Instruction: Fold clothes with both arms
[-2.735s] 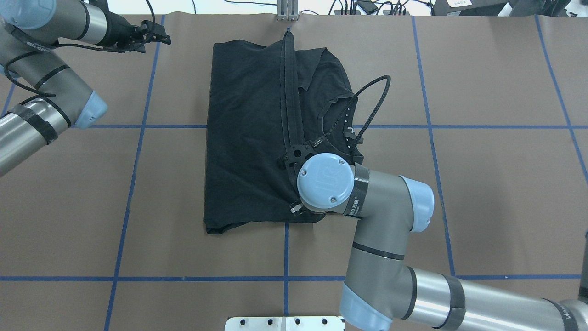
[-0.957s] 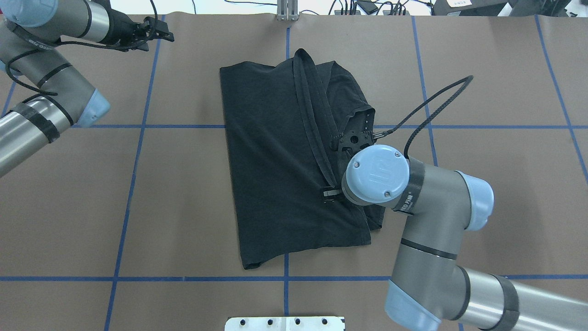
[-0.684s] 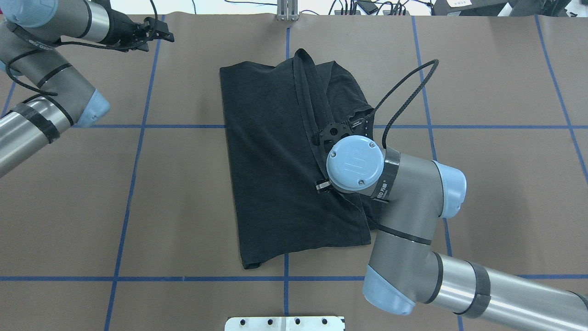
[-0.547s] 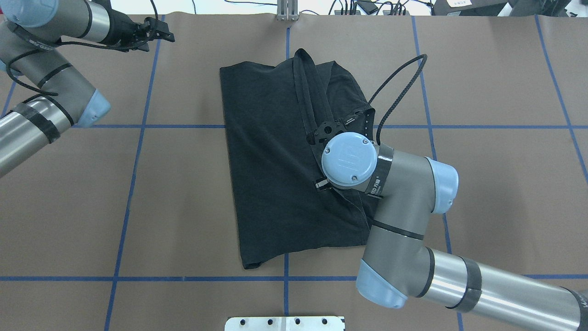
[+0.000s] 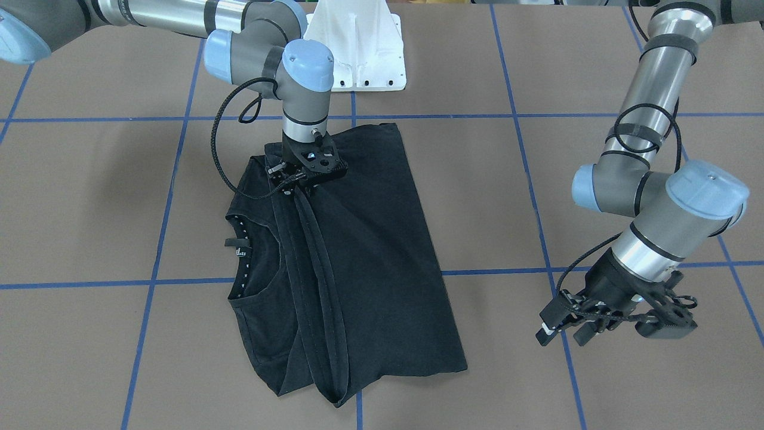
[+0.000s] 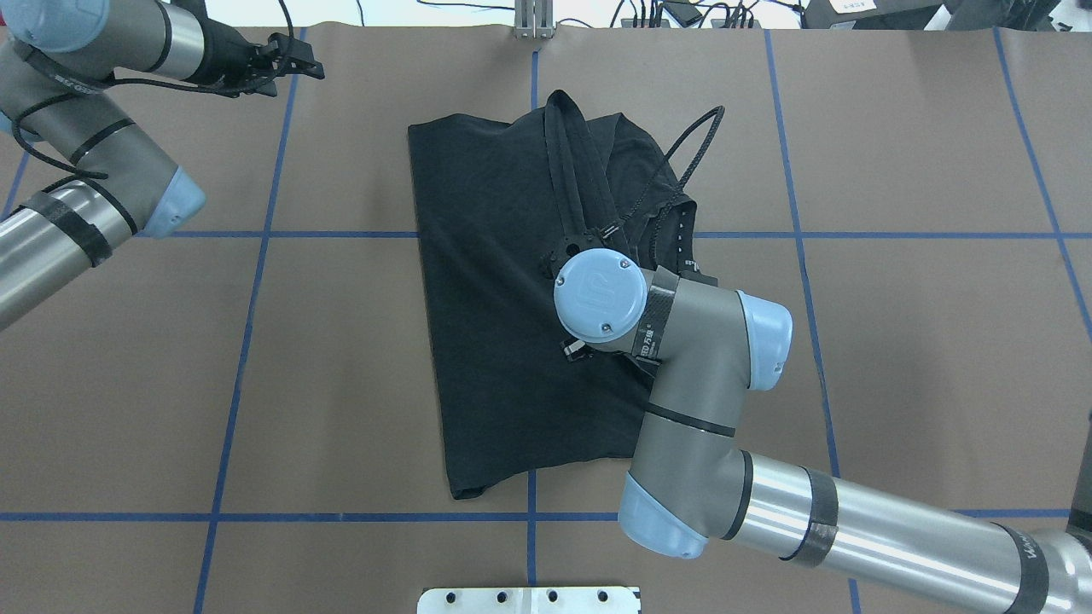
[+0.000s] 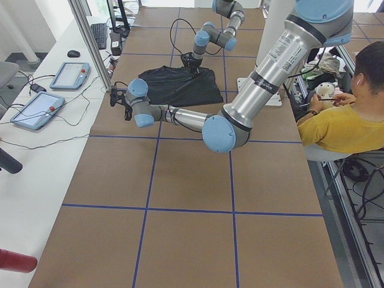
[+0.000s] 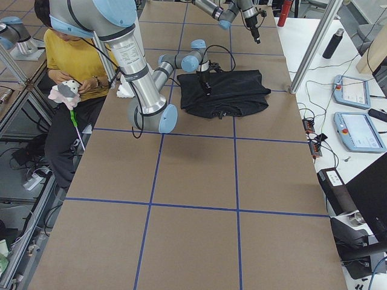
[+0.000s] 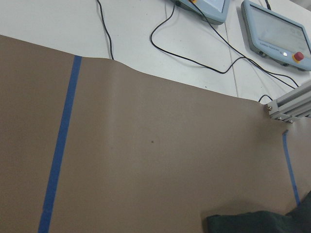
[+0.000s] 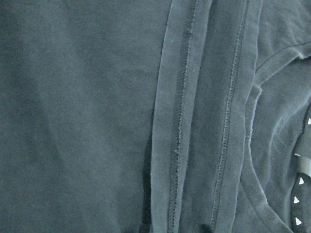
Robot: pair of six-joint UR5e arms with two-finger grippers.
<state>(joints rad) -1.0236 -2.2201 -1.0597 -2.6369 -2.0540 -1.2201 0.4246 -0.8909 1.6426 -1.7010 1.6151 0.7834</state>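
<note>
Front-facing view: the black T-shirt (image 5: 376, 251) lies mid-table on the brown cover (image 5: 89, 179), across a crossing of blue tape lines (image 5: 507, 272), with bare cover all round. The right gripper (image 5: 307, 182) stands straight down on the doubled hem band (image 5: 322, 286), toward the shirt's end nearer the white pedestal (image 5: 358, 48). Its jaws are part open, so they do not grip. The left gripper (image 5: 561, 333) hangs over bare cover well off to the side, its fingers apart and holding nothing.

Overhead: the shirt is a long, slightly tilted fold with a straight left edge, its far end near the table's far edge. The right arm (image 6: 682, 409) reaches in from the near right and covers part of the shirt's right side. The left arm (image 6: 102, 153) sits in the far left corner.

Side views: a seated person in yellow (image 7: 342, 126) is at the robot's side. Tablets (image 7: 36, 108) lie on a white bench past the opposite edge.

Left wrist: bare cover, the table edge and cables, with a shirt corner (image 9: 252, 223) at the lower right.

Right wrist: close dark cloth with two stitched hem strips side by side, and at the right a curved neckline with white-triangle tape (image 10: 299, 199). No graphic shows.
</note>
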